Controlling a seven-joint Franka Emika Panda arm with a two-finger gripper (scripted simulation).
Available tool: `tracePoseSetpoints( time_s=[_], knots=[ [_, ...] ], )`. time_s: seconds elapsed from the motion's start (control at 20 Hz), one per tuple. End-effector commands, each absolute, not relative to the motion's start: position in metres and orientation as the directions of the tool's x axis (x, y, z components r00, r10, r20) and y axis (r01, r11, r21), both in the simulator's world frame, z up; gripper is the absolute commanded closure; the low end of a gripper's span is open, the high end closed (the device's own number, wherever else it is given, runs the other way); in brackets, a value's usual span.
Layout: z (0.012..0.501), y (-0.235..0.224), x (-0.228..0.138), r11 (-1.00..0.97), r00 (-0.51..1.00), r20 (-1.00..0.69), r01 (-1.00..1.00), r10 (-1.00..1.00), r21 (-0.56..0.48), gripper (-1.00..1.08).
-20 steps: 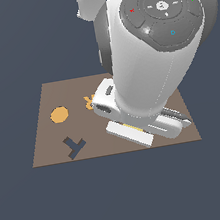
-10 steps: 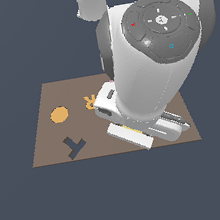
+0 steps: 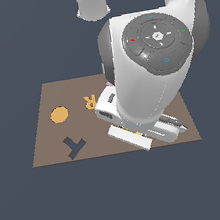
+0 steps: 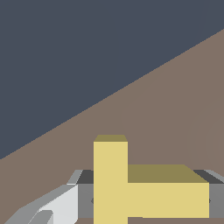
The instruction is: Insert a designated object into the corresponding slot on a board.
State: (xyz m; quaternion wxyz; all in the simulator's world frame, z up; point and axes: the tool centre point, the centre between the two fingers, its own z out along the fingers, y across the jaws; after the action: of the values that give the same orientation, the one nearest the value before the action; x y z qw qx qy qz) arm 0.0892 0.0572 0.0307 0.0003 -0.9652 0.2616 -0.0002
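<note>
Wrist view: grey two-finger gripper (image 4: 151, 199) sits with its fingers on either side of the small flat yellow T-shaped piece (image 4: 131, 188), one grey finger (image 4: 57, 205) at one flank, a sliver of the other at the opposite edge. Fingers look closed against the piece, so it reads as clamped on the T; actual contact is partly cut off by the frame edge. Piece fills the space between the fingers, one end of the crossbar sticking out forward, gripped along the stem, between the stem's end and the crossbar's outer side.

Below the piece is bare brown surface of the flat brown rectangular board (image 4: 175, 109); whether the T rests on it or is lifted, cannot tell.

Exterior view: white Franka arm (image 3: 147, 75) covers most of the T, hand low over the board's near edge toward the exterior view's right. Dark navy T-shaped recess (image 3: 74, 146) is well apart, near the exterior view's left corner, unfilled. Orange disc (image 3: 59, 115) and orange letter R (image 3: 89, 101) lie behind it.

Judgement: grasp made, carry to slot and rotation match not yet done.
</note>
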Motion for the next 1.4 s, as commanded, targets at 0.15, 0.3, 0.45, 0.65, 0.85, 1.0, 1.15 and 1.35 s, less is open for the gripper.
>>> tracePoseSetpoints(
  time_s=[0.15,0.3,0.45,0.65,0.85,1.0,1.15,1.35],
  knots=[
    [0.03,0.057,0.089,-0.863,0.863,0.0,-0.506,-0.506,0.0,1.08],
    [0.031,0.058,0.089,-0.863,0.863,0.0,-0.505,-0.505,-0.001,1.08],
    [0.035,0.057,0.089,-0.863,0.863,0.0,-0.506,-0.506,0.0,1.08],
    [0.033,0.052,0.09,-0.86,0.86,-0.001,-0.511,-0.511,0.0,1.08],
    [0.034,0.028,0.094,-0.844,0.844,0.0,-0.536,-0.536,0.0,1.08],
    [0.036,-0.002,0.098,-0.823,0.823,0.0,-0.568,-0.568,0.0,1.08],
    [0.037,-0.043,0.102,-0.793,0.793,0.0,-0.609,-0.609,0.0,1.08],
    [0.039,-0.09,0.103,-0.756,0.756,0.0,-0.655,-0.655,0.0,1.08]
  ],
)
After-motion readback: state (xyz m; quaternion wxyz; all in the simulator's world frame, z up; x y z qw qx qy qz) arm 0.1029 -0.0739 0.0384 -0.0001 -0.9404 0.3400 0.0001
